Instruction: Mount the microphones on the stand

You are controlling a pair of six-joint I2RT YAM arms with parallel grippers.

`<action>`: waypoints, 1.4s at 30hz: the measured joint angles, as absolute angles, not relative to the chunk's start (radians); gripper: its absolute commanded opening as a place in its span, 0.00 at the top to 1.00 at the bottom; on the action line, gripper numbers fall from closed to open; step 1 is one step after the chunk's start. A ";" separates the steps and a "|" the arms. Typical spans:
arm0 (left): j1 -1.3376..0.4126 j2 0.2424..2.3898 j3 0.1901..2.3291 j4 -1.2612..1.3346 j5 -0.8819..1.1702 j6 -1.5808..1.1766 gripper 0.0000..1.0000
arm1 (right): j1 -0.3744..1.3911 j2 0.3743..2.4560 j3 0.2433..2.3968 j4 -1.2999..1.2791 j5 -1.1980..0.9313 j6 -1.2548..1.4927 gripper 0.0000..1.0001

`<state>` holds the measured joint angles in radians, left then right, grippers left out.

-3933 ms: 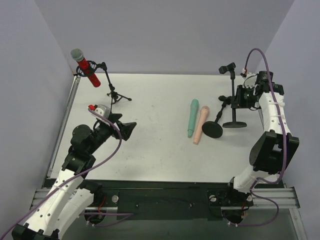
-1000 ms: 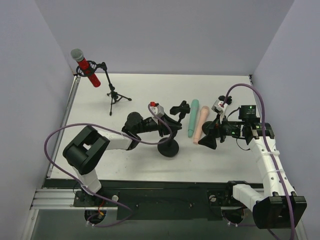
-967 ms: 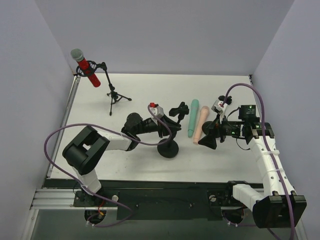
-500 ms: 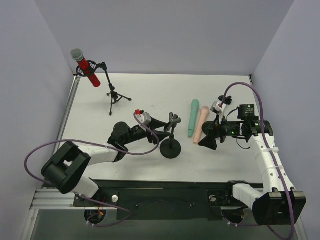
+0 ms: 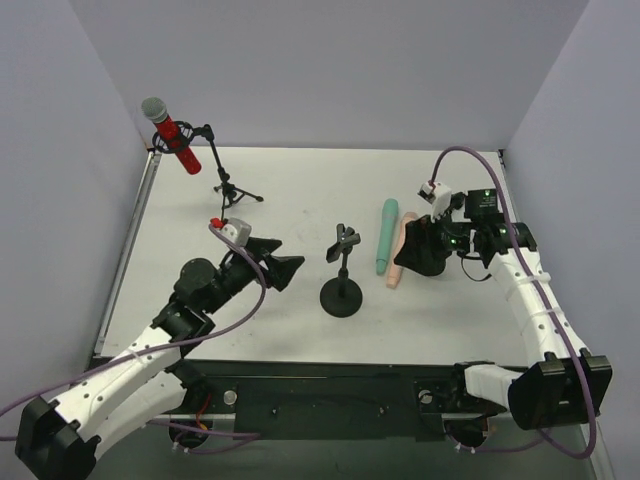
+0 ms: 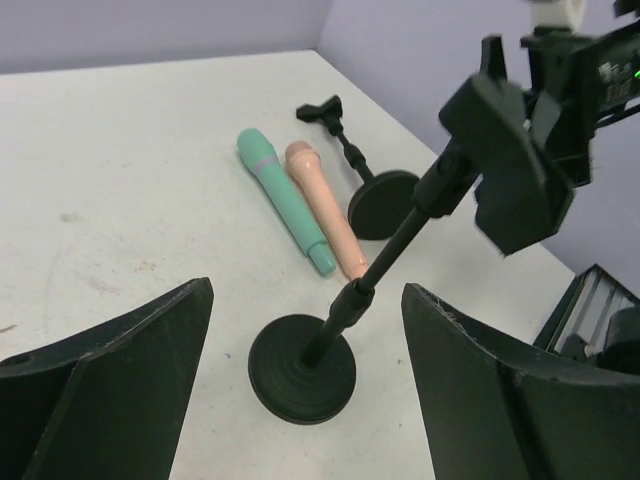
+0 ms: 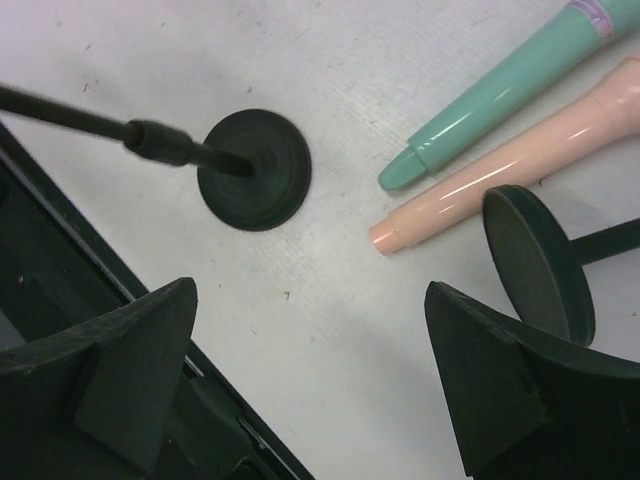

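The red microphone (image 5: pixel 172 135) sits clipped in a tripod stand (image 5: pixel 228 190) at the back left. The mint-green microphone (image 5: pixel 385 236) and the peach-pink microphone (image 5: pixel 396 268) lie side by side on the table right of centre. A round-base stand (image 5: pixel 342 292) is upright at the centre with an empty clip (image 5: pixel 346 240). My left gripper (image 5: pixel 283 268) is open, left of that stand and apart from it; its base (image 6: pixel 302 368) lies ahead between the fingers. My right gripper (image 5: pixel 410 258) is open above the peach-pink microphone's tail (image 7: pixel 395 232), holding nothing.
A second round-base stand (image 6: pixel 378 203) lies tipped on its side right of the microphones, its clip (image 6: pixel 320 108) pointing to the back. Its base (image 7: pixel 535 265) is close to my right gripper's finger. The table's near edge and black rail (image 7: pixel 60 260) lie at the front.
My left gripper opened, let go of the centre stand and drew back to the left; the stand stays upright. My right gripper moved a little back, toward the microphones.
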<state>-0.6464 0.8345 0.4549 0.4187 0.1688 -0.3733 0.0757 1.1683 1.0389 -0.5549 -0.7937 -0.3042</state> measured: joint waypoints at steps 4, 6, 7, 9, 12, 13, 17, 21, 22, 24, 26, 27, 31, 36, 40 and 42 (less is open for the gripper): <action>-0.641 0.713 0.566 0.198 0.115 -0.373 0.12 | 0.136 1.259 1.121 -0.533 -0.620 -0.151 0.17; -0.640 0.678 0.609 0.099 0.107 -0.345 0.12 | 0.167 1.321 1.180 -0.534 -0.545 -0.083 0.17; -0.640 0.664 0.622 0.056 0.108 -0.326 0.12 | 0.179 1.348 1.206 -0.533 -0.520 -0.057 0.17; -0.639 0.634 0.625 -0.014 0.116 -0.295 0.13 | 0.197 1.390 1.248 -0.535 -0.490 -0.023 0.14; -0.639 0.598 0.577 -0.035 0.175 -0.278 0.13 | 0.211 1.455 1.320 -0.570 -0.495 -0.044 0.13; -0.639 0.582 0.535 -0.017 0.217 -0.283 0.13 | 0.213 1.481 1.354 -0.601 -0.511 -0.078 0.13; -0.648 0.575 0.432 0.051 0.312 -0.307 0.13 | 0.211 1.597 1.483 -0.701 -0.545 -0.190 0.13; -0.730 0.649 0.433 0.126 0.307 -0.268 0.12 | 0.210 1.655 1.515 -0.759 -0.579 -0.259 0.13; -0.771 0.682 0.450 0.141 0.299 -0.245 0.12 | 0.210 1.656 1.512 -0.776 -0.584 -0.274 0.13; -0.846 0.756 0.500 0.173 0.278 -0.202 0.11 | 0.207 1.648 1.493 -0.788 -0.596 -0.302 0.13; -0.904 0.821 0.545 0.199 0.234 -0.162 0.11 | 0.198 1.623 1.445 -0.782 -0.616 -0.320 0.13; -0.927 0.844 0.562 0.213 0.205 -0.141 0.11 | 0.194 1.607 1.415 -0.781 -0.627 -0.327 0.13; -1.002 0.897 0.592 0.259 0.065 -0.076 0.11 | 0.157 1.551 1.318 -0.778 -0.671 -0.348 0.13; -1.041 0.979 0.642 0.318 -0.080 -0.035 0.12 | 0.123 1.528 1.296 -0.765 -0.731 -0.360 0.13; -1.041 1.027 0.684 0.337 -0.159 -0.026 0.19 | 0.119 1.510 1.284 -0.760 -0.755 -0.373 0.13; -1.040 1.037 0.700 0.340 -0.191 -0.022 0.29 | 0.119 1.507 1.283 -0.760 -0.762 -0.376 0.13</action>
